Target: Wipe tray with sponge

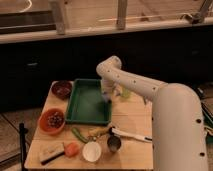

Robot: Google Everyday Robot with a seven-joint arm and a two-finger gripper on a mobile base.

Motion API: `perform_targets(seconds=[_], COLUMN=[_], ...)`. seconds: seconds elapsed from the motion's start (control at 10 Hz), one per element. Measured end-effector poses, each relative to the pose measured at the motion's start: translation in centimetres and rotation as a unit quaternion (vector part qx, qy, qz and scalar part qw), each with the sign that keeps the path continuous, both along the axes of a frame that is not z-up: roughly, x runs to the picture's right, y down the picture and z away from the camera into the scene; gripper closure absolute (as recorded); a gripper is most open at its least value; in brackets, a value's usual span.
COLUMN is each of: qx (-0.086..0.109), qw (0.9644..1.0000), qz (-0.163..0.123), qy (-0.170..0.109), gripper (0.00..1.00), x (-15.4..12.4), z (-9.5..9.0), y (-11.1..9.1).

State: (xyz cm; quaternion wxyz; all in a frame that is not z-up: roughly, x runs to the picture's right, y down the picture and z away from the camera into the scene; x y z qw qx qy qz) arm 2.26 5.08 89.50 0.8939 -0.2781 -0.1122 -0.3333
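The green tray (pixel 85 104) lies on the wooden table, left of centre. My white arm reaches from the right, bends at an elbow above the tray's far right corner and comes down to the gripper (pixel 106 95) at the tray's right rim. A small pale bluish block, the sponge (pixel 106 97), shows at the gripper's tip, just over the tray's right side. I cannot tell whether it touches the tray floor.
A dark red bowl (pixel 62 89) sits left of the tray, an orange bowl (pixel 52 121) below it. In front lie a tan block with a dark strip (pixel 51 153), an orange piece (pixel 72 149), a white cup (pixel 92 151), a metal cup (pixel 114 144), a white-handled tool (pixel 131 135) and green vegetables (pixel 79 134).
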Motion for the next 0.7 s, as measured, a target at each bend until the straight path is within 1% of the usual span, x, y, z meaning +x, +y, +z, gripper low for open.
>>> perform_targets(seconds=[0.2, 0.4, 0.7], qx=[0.001, 0.002, 0.000], qw=[1.0000, 1.0000, 0.9998], qz=[-0.007, 0.004, 0.008], qy=[-0.006, 0.004, 0.017], gripper=[0.95, 0.95, 0.95], x=[-0.6, -1.1, -1.7], z=[-0.2, -0.8, -1.2], y=[0.0, -1.5, -2.8])
